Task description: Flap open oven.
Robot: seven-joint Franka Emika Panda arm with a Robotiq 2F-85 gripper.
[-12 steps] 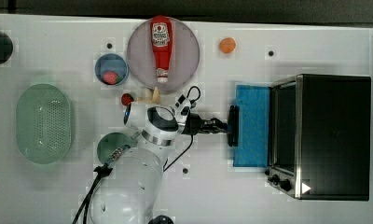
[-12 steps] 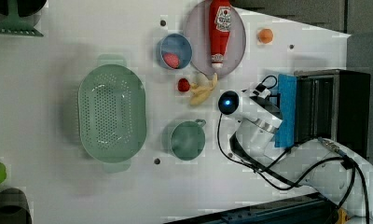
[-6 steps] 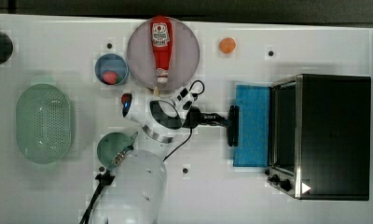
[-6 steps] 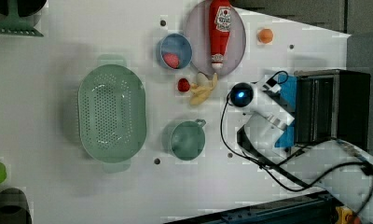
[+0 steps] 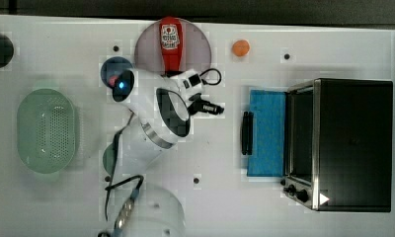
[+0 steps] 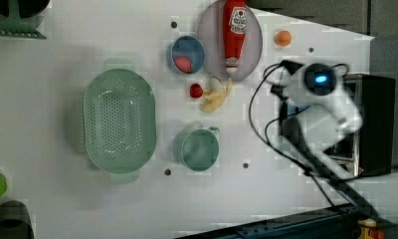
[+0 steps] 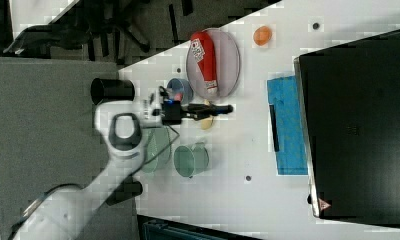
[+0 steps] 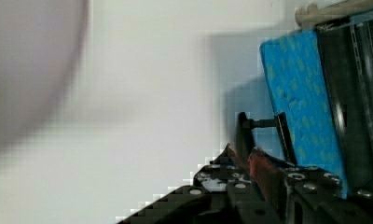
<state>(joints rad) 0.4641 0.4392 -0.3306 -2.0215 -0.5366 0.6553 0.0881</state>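
The oven [image 5: 351, 143] stands at the top view's right, black-topped with a silver front frame and two black knobs [image 5: 296, 190]. Its blue flap door [image 5: 267, 133] lies folded down flat on the table, the black handle [image 5: 246, 133] at its outer edge. My gripper [image 5: 219, 108] hovers to the top view's left of the handle, apart from it, jaws only narrowly open with nothing between them. The right view has the gripper [image 7: 228, 108] short of the handle [image 7: 273, 127]. In the wrist view the door [image 8: 301, 93] and handle [image 8: 243, 135] lie beyond my fingertips [image 8: 264, 170].
A ketchup bottle [image 5: 171, 44] lies on a grey plate [image 5: 146, 49] behind the arm. An orange piece [image 5: 240, 48], blue bowl [image 6: 187, 54], banana [image 6: 216, 97], green cup [image 6: 200, 148] and green colander [image 5: 46, 131] spread across the white table.
The gripper has let go of the handle and drawn back to the top view's left, and the arm has swung with it. The door stays flat and open.
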